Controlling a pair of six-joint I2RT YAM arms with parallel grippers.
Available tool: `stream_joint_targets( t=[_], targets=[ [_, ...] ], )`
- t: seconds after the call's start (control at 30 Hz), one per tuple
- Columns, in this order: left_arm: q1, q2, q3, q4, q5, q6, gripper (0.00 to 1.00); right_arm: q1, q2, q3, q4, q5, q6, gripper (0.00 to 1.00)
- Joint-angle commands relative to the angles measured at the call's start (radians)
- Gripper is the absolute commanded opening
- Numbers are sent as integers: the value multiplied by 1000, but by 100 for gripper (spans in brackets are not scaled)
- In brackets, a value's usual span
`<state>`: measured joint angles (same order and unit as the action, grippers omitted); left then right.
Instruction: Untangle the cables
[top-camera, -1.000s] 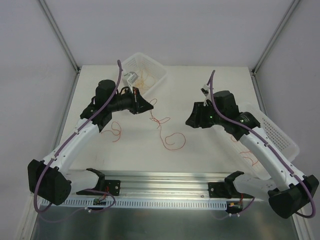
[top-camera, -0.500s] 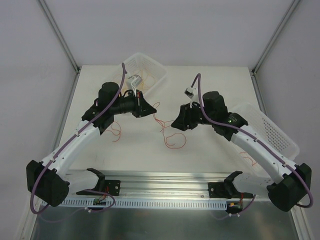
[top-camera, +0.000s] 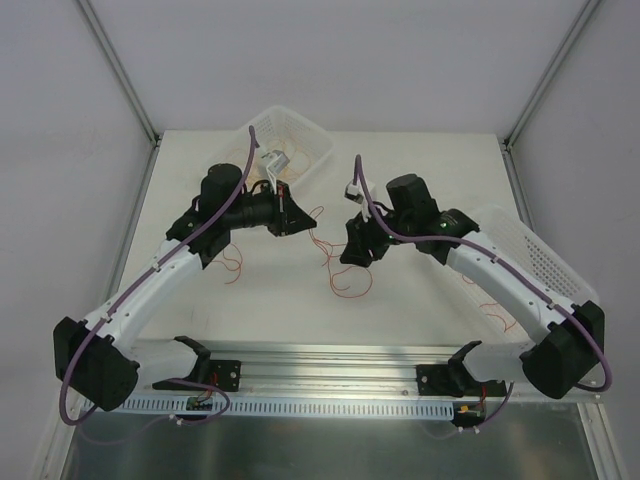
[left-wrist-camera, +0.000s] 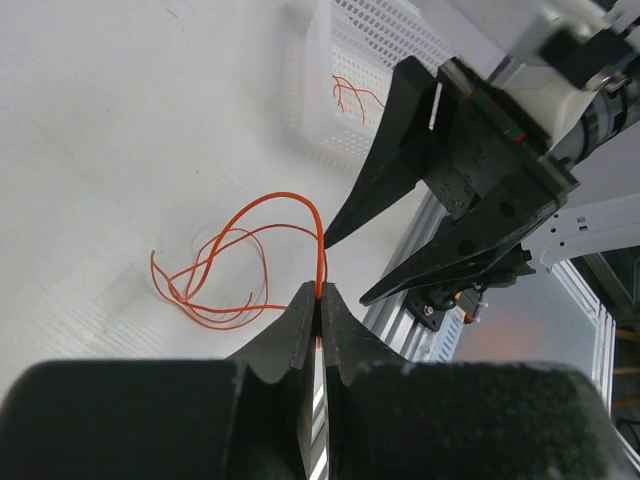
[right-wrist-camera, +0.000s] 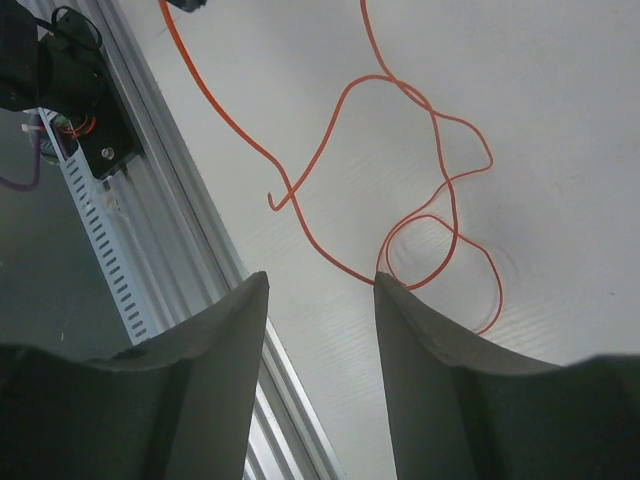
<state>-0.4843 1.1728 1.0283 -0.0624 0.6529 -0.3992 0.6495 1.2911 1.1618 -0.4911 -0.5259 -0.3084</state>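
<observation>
- left gripper (top-camera: 292, 216): left of centre high above the table (top-camera: 420, 170), close to the far basket (top-camera: 318, 140). Jaws clenched on an orange cable (left-wrist-camera: 321, 250), pinched right at the tips.
- orange cable climbs from the tips, arcs over to the left and drops into loose loops flat on the table.
- right gripper (top-camera: 352, 252): just right of the left one, apart from it, pointing down at the centre. Jaws released, nothing between them.
- right wrist view: both fingers (right-wrist-camera: 425, 330) stand apart above the table. One strand runs up to the tip of the right-hand finger; cannot tell if it touches.
- cables (top-camera: 338, 272): thin red-orange curls on the table at centre, between the two grippers and a little nearer.
- small red loop (top-camera: 232, 262) lies apart to the left, beside the left arm.
- far basket: white, at the far edge left of centre, pale strands inside.
- right basket (top-camera: 560, 270): white, at the right edge, partly under the right arm, red strands (left-wrist-camera: 355, 95) inside.
- metal rail (top-camera: 330, 365) runs along the near edge of the table.
</observation>
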Motion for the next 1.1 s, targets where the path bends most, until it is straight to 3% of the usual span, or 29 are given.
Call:
stream_joint_targets(
  t=[0.0, 0.3, 0.53, 0.8, 1.07],
  targets=[
    [-8, 7, 52, 9, 36, 25, 0, 12, 30, 47, -7, -37, -73, 50],
    [-10, 31, 72, 4, 50, 26, 0, 18, 68, 73, 23, -20, -64, 50],
    [-13, 42, 70, 4, 48, 36, 0, 13, 33, 110, 108, 52, 176, 38],
    [-20, 54, 79, 6, 45, 43, 0, 9, 86, 124, 169, 61, 471, 34],
    [-23, 60, 82, 4, 39, 54, 0, 9, 160, 119, 137, 52, 552, 33]
  ],
)
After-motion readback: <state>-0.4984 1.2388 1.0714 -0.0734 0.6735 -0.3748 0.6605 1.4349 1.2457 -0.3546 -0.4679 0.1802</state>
